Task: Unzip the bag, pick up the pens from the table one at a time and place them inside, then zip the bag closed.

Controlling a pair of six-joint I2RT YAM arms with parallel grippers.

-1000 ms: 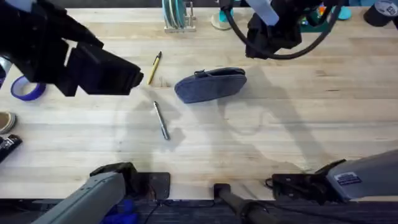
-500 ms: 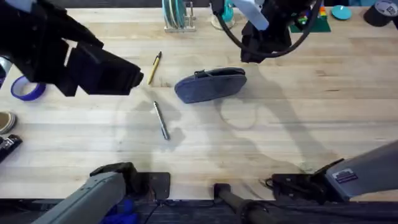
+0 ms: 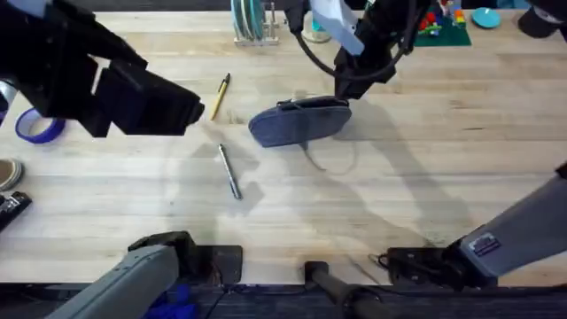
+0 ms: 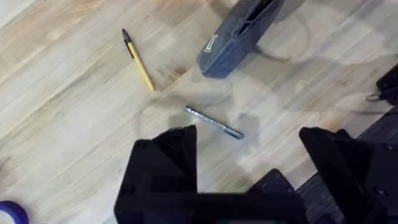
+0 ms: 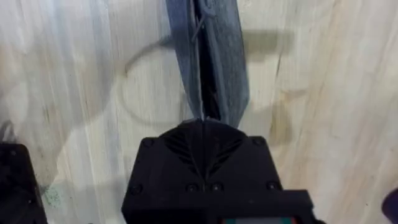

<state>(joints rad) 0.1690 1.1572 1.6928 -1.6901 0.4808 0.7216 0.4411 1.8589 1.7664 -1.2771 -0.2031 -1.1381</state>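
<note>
Mid-bench (image 3: 425,168): the bag (image 3: 299,122), soft fabric, light, apt to slide; I'd pinch its zipper tab (image 3: 285,105). Left gripper (image 4: 249,155) fingers apart, empty; right fingers shut.

Both arms (image 3: 133,275) grey at the base links, black farther out. Right arm (image 3: 523,235) carries a white label and looping black cable (image 3: 310,53). Fingers (image 4: 168,168) black, blocky.

No text can be read. The bag (image 4: 239,38) bears a small pale label on its end, and the right arm (image 3: 523,235) a white sticker near its base, both too small to make out.
</note>
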